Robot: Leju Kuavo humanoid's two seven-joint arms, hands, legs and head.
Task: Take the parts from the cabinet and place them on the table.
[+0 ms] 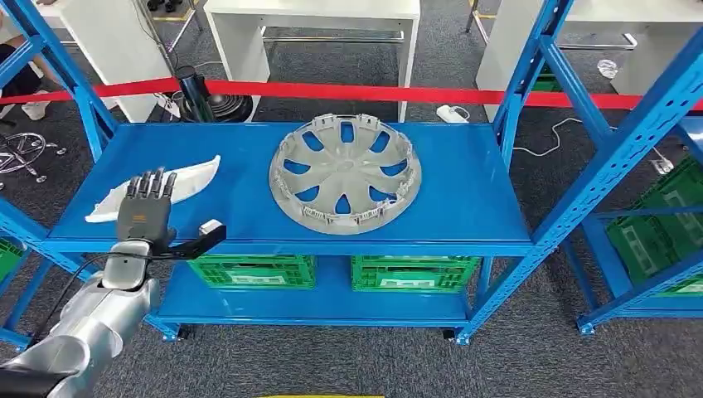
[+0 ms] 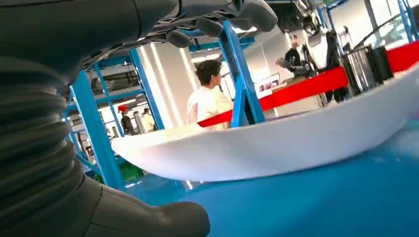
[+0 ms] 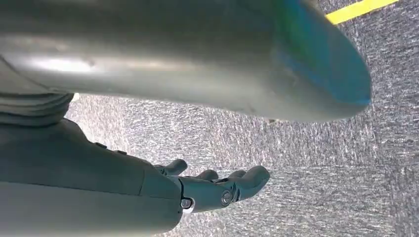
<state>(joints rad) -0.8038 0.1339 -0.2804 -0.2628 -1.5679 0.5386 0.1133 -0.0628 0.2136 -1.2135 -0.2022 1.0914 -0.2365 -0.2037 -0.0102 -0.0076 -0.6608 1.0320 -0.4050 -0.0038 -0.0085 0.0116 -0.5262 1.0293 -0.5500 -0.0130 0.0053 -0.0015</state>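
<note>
— What is sitting nearest?
— The left hand (image 1: 146,209), fingers spread and gripping nothing, hovering over the white part (image 1: 157,187) near the blue shelf's (image 1: 464,207) front-left edge.
— And the rest?
— The grey wheel cover (image 1: 346,173) is lying mid-shelf, well apart; the right hand (image 3: 217,190) is hanging loosely, holding nothing.

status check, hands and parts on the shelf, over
Left hand open, over the white part, no grip. Right hand open, hanging by the floor. Hubcap untouched on the shelf. Nothing in the way.
</note>
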